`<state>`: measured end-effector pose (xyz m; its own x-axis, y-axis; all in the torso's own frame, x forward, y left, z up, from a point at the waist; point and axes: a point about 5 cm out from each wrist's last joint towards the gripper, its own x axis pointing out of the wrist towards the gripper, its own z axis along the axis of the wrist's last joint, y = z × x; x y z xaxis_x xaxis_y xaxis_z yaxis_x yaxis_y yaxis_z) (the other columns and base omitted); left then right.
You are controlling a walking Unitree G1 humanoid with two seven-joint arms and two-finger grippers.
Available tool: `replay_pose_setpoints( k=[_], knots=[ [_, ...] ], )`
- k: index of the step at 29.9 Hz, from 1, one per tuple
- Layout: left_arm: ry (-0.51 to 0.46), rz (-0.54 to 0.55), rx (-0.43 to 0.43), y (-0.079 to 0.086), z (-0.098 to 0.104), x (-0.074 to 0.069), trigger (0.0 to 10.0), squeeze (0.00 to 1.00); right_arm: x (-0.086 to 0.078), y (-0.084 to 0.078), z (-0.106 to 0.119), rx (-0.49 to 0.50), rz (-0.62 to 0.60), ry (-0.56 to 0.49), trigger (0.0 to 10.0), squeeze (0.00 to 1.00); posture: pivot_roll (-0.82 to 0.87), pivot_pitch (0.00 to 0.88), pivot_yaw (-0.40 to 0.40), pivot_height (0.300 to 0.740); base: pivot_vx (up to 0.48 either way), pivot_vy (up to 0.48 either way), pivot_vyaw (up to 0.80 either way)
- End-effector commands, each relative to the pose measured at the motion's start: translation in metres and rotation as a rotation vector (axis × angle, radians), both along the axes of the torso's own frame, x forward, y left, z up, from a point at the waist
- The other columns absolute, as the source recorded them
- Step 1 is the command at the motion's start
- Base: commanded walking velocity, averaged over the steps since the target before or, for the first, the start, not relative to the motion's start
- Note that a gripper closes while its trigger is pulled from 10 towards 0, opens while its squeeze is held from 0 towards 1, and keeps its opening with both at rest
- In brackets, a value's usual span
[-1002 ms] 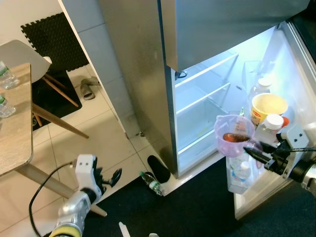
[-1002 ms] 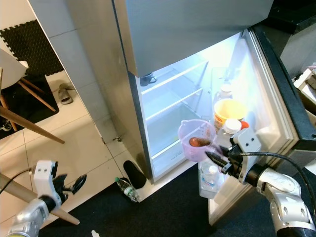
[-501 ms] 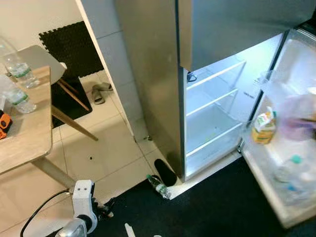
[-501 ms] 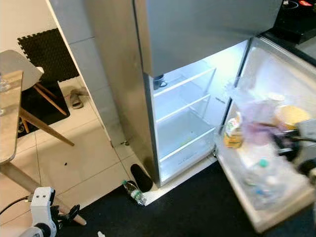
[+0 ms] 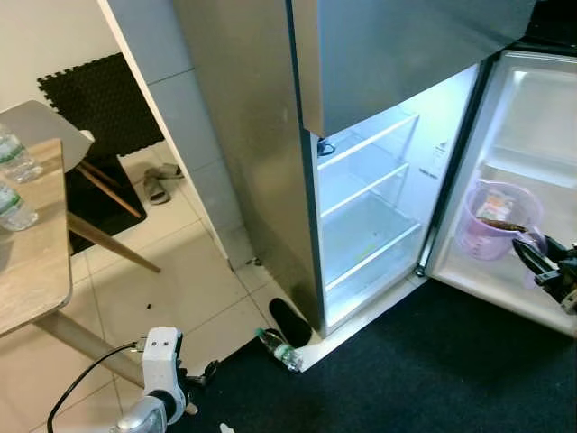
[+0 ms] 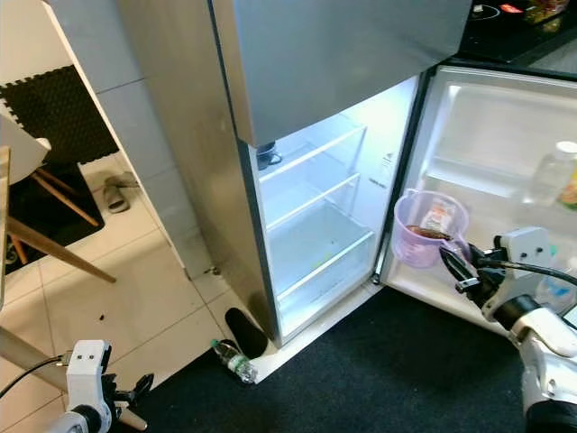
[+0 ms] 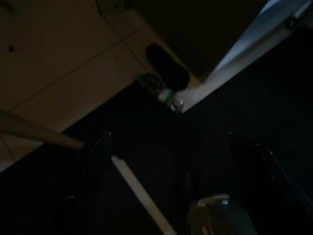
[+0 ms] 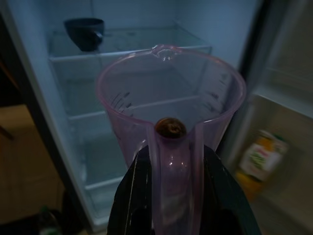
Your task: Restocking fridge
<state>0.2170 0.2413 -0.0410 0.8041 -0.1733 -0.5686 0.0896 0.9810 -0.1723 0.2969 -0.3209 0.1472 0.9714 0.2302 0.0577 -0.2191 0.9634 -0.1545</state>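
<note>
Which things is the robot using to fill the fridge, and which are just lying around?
For the job:
- purple jug, held by the right gripper
- open fridge
- fridge door

Lying about:
- bottle on the floor
- slippers
- chair
- table with water bottles
- left gripper, idle

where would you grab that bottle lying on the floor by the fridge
Grip the bottle across its middle from above. It lies on its side at the edge of the dark mat, beside the fridge's bottom corner, so its round body is open from above for fingers closing across it.
</note>
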Motion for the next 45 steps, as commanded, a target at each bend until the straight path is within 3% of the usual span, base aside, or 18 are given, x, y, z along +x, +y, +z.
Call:
replay_pose_setpoints(
  k=[1,3,9,12,17,20,23,29,30,35,40,45],
  knots=[
    [0.051,-0.005,0.009,-0.005,-0.009,-0.01,10.0,0.0,0.006,0.018,-0.016,0.031,0.037,0.043,10.0,0.0,-0.06,0.073,0.097,0.74,0.0,0.0,0.0],
    [0.071,0.004,0.014,-0.005,-0.012,-0.014,10.0,0.0,0.009,0.031,-0.025,0.057,0.063,0.069,10.0,0.0,-0.06,0.073,0.097,0.74,0.0,0.0,0.0],
    [0.097,0.014,0.02,-0.006,-0.017,-0.021,10.0,0.0,0.013,0.045,-0.03,0.086,0.098,0.086,10.0,0.0,-0.05,0.07,0.093,0.74,0.0,0.0,0.0],
    [0.147,0.048,0.018,-0.006,-0.025,-0.035,10.0,0.0,0.019,0.054,-0.03,0.118,0.112,0.097,10.0,0.0,-0.05,0.067,0.086,0.74,0.0,0.0,0.0],
    [0.182,0.07,0.021,-0.004,-0.03,-0.044,10.0,0.0,0.022,0.058,-0.032,0.123,0.114,0.11,10.0,0.0,-0.05,0.066,0.086,0.74,0.0,0.0,0.0],
    [0.254,0.129,0.028,0.0,-0.039,-0.065,10.0,0.0,0.025,0.07,-0.037,0.132,0.146,0.133,10.0,0.0,-0.04,0.061,0.081,0.74,0.0,0.0,0.0],
    [0.277,0.155,0.022,0.001,-0.042,-0.073,10.0,0.0,0.026,0.078,-0.039,0.138,0.175,0.14,10.0,0.0,-0.04,0.061,0.08,0.74,0.0,0.0,0.0],
    [0.284,0.17,0.008,0.001,-0.044,-0.076,10.0,0.0,0.027,0.087,-0.042,0.136,0.213,0.15,10.0,0.0,-0.04,0.062,0.076,0.74,0.0,0.0,0.0],
    [0.287,0.192,-0.005,0.001,-0.044,-0.078,10.0,0.0,0.026,0.099,-0.044,0.142,0.277,0.159,10.0,0.0,-0.04,0.058,0.068,0.74,0.0,0.0,0.0],
    [0.296,0.22,-0.017,0.0,-0.045,-0.079,10.0,0.0,0.026,0.119,-0.05,0.141,0.364,0.17,10.0,0.0,-0.04,0.056,0.063,0.74,0.0,0.0,0.3],
    [0.283,0.222,-0.019,-0.008,-0.045,-0.069,10.0,0.0,0.029,0.156,-0.057,0.156,0.486,0.201,10.0,0.0,-0.02,0.048,0.042,0.74,0.0,0.0,0.74],
    [0.281,0.233,-0.028,-0.011,-0.045,-0.068,10.0,0.0,0.031,0.164,-0.058,0.149,0.505,0.204,10.0,0.0,-0.02,0.042,0.036,0.74,0.0,0.0,0.74]
  ],
)
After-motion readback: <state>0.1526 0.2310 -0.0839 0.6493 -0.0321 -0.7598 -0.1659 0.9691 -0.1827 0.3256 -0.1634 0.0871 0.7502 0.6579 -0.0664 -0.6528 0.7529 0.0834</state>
